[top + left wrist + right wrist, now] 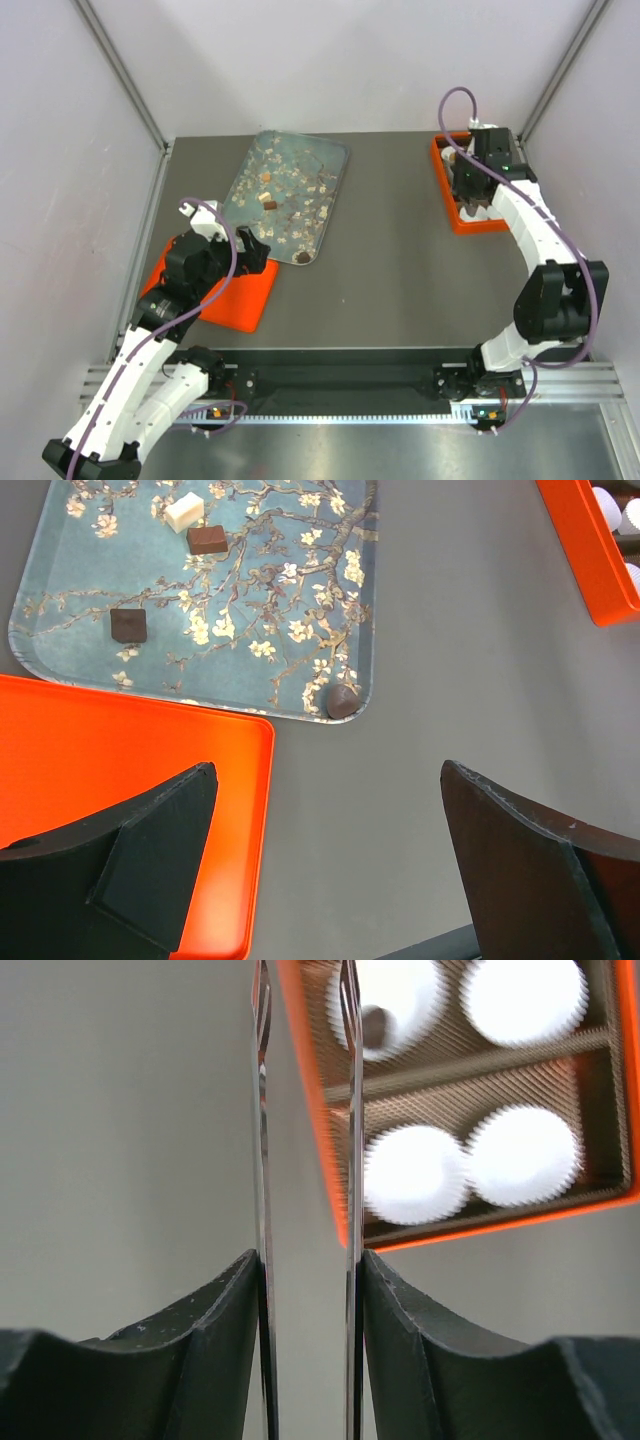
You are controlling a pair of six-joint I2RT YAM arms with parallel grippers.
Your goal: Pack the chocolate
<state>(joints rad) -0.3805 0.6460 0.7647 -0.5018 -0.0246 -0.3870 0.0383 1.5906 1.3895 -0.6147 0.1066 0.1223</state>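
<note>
Right hand [308, 1265], pinching the tongs [262, 1140] over the orange box [312, 1120]; chocolate [207, 540] lies well to its left on the floral tray [330, 630], near the spread left hand [328, 780], which is nearer.

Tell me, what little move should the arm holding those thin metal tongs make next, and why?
Probably swing the tongs over to the flowered tray for another chocolate. On the right arm the jaws pinch the tongs over the orange box. Their tips look empty, one paper cup already seems to hold a dark piece, and several chocolates lie on the tray.
</note>
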